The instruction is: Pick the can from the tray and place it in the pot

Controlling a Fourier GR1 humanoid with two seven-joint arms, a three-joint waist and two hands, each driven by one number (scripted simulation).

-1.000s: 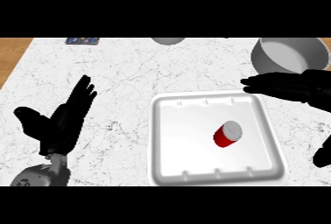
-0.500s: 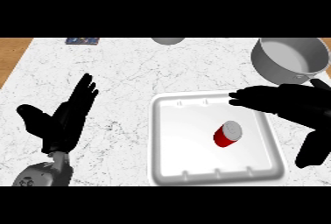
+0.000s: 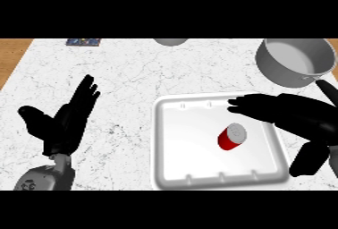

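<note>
Two hands show. At the left, the left hand (image 3: pixel 66 123) rests open, fingers up. In the tray (image 3: pixel 160 147) the can (image 3: pixel 232 137) stands upright, silver end up. The right hand (image 3: pixel 290 114), fingers straight, has moved left over the tray's far-right corner, just beyond the can. The pot (image 3: pixel 297 60) stands far right.

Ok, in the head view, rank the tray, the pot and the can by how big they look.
1. The tray: largest by far.
2. The pot: clearly smaller, and it sits farther back at the upper right corner.
3. The can: smallest, standing inside the tray.
</note>
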